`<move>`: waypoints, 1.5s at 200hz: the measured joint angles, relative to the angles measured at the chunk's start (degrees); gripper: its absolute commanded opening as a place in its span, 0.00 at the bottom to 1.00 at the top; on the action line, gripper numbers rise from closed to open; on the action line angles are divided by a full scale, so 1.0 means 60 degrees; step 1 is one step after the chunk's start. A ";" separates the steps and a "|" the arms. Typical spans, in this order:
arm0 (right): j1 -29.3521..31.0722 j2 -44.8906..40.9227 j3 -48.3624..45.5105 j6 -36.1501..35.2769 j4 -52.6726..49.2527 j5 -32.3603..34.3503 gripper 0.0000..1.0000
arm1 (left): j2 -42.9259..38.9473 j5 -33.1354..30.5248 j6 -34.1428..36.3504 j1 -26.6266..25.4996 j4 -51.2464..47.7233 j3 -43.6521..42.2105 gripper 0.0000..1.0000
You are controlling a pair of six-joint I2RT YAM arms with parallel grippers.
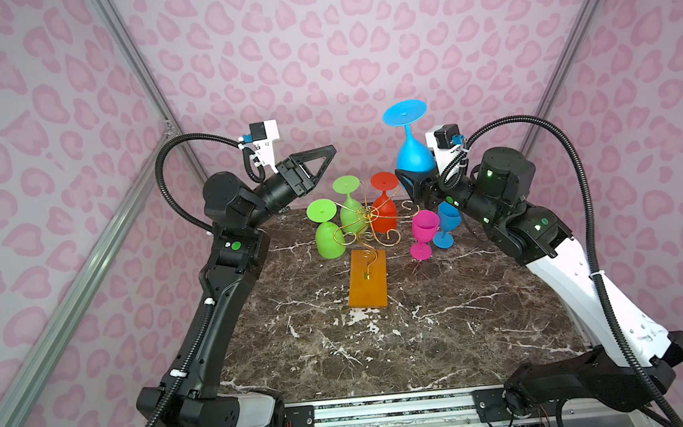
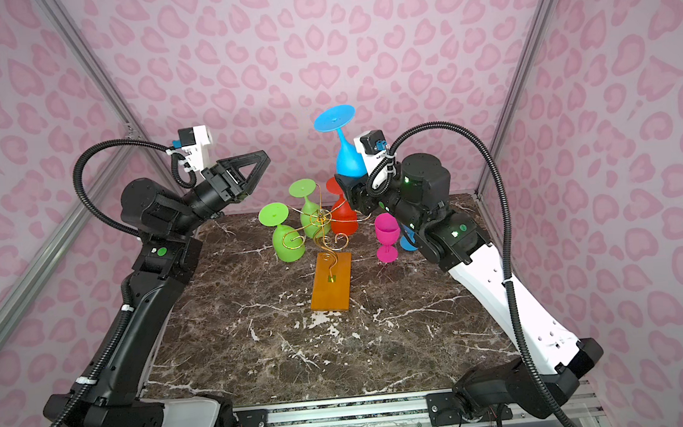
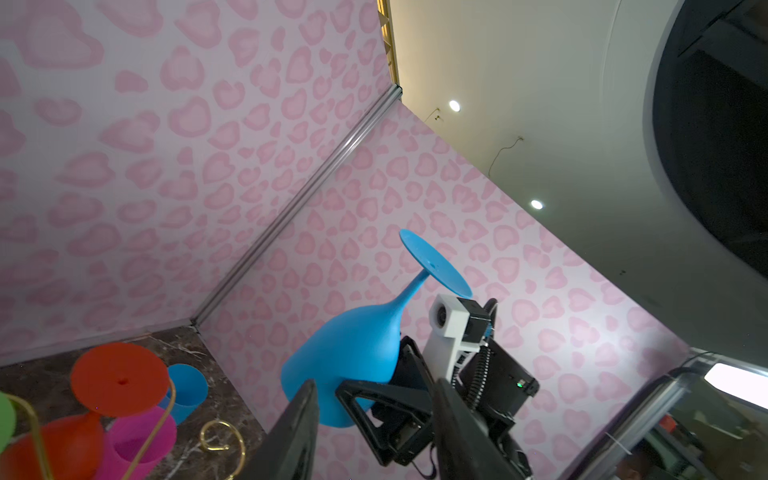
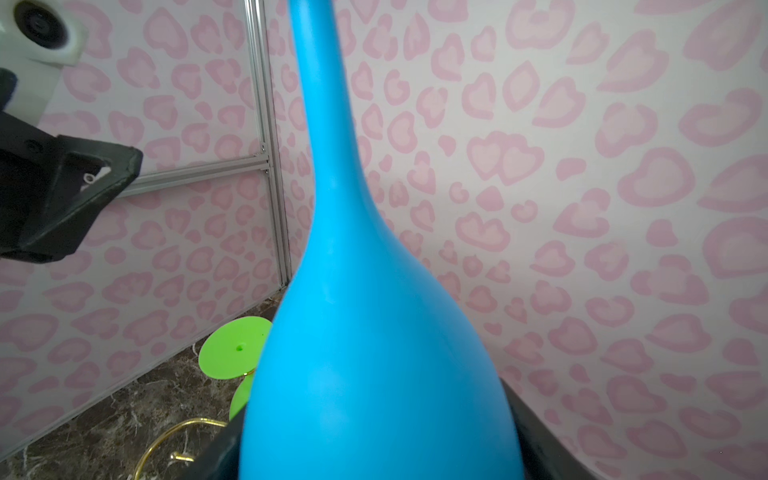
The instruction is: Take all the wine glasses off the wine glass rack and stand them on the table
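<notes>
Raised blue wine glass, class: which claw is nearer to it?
Right. The right claw grips the raised blue wine glass around its bowl; the left claw hangs open and apart, to the glass's left in both top views.

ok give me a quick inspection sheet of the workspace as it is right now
surface: dark marble tabletop, no spills seen
job's things: wine glass rack upright on its wooden base; two green glasses and a red glass hang upside down on it; blue wine glass held inverted, clear of the rack; pink glass and second blue glass stand upright on the table beside the rack
clutter: nothing seen
grippers: left gripper raised, fingers apart, empty; right gripper shut on the blue wine glass's bowl
cables: black conduit loops over each arm, clear of the glasses
surroundings: pink heart-print walls, aluminium frame posts
</notes>
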 measured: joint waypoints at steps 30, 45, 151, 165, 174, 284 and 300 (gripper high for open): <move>0.0000 0.0240 0.0554 0.0000 -0.1246 0.0025 0.67 | 0.0025 -0.0863 0.2612 -0.0200 0.0000 -0.0397 0.47; 0.0000 0.0328 0.0692 0.0000 -0.1719 0.0033 0.67 | 0.0022 -0.0965 0.4116 -0.0375 0.0153 -0.0510 0.47; 0.0062 0.0816 0.1308 -0.0142 -0.3300 -0.0466 0.63 | 0.0135 -0.1177 1.1872 -0.1075 0.0900 -0.1137 0.48; 0.0131 0.0860 0.1319 -0.0168 -0.3406 -0.0495 0.63 | 0.0215 -0.1180 1.2356 -0.1093 0.1013 -0.1137 0.48; 0.0164 0.0896 0.1330 -0.0215 -0.3504 -0.0565 0.62 | 0.0270 -0.1180 1.2626 -0.1118 0.1067 -0.1137 0.48; 0.0707 0.1177 0.1366 -0.0353 -0.3723 -0.0769 0.61 | 0.0404 -0.0794 1.4039 -0.1286 0.1144 -0.1224 0.41; 0.0739 0.1231 0.1381 -0.0353 -0.3730 -0.0874 0.60 | 0.0404 -0.0667 1.4145 -0.1293 0.1133 -0.1253 0.39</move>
